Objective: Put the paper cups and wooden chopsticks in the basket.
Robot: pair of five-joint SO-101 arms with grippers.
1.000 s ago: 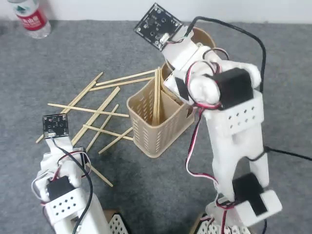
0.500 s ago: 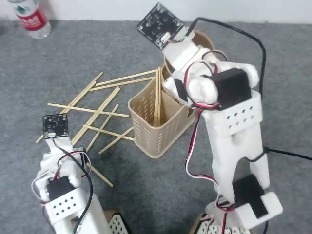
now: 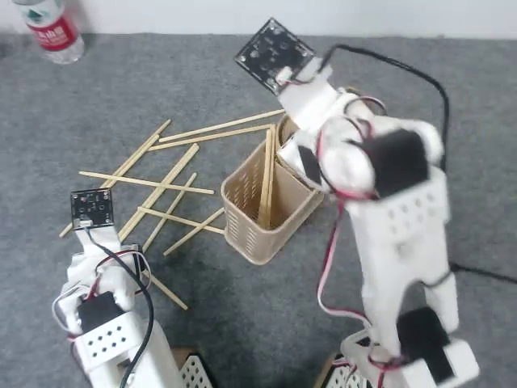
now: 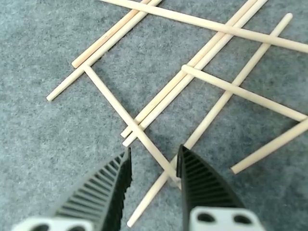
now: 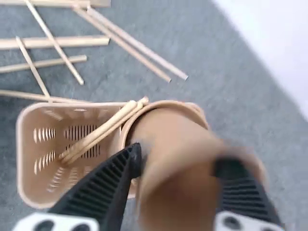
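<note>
Basket (image 3: 252,230) mid-tabletop (image 3: 266,315), leaning chopsticks (image 3: 266,174) inside, bare room on its near side. Right pincer (image 5: 183,161) opening around paper cup (image 5: 168,130) at the basket's far rim, cup blurred and largely arm-hidden from above. Left pincer (image 4: 154,153) spread over loose chopsticks (image 4: 207,43).

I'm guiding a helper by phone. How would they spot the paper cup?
On the grey carpet, find the beige slotted basket in the middle, with chopsticks standing in it. The paper cup is at its rim, on the side away from the loose chopsticks, between the right gripper's open fingers. It alone is round, brown and smooth-walled.
</note>
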